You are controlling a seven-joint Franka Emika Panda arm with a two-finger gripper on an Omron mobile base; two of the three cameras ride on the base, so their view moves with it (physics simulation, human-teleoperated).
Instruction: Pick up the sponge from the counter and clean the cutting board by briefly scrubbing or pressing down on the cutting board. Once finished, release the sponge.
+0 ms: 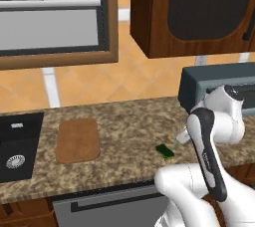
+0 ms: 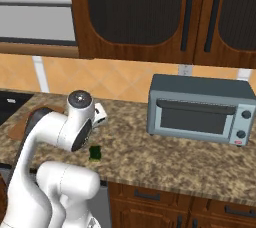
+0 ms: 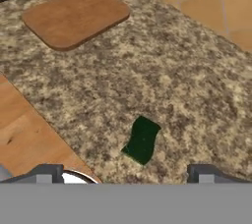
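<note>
tool (image 3: 125,178): jaws wide, holding nothing | sponge (image 3: 142,140): flat on counter (image 3: 197,100), between fingertips, just ahead | cutting board (image 3: 76,16): well apart

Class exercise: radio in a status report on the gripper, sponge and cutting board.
Gripper open, empty, above the sponge. Sponge flat on counter, apart from cutting board. Nothing between them.

Glossy white arm (image 1: 214,141) (rounded links), black joints.
</note>
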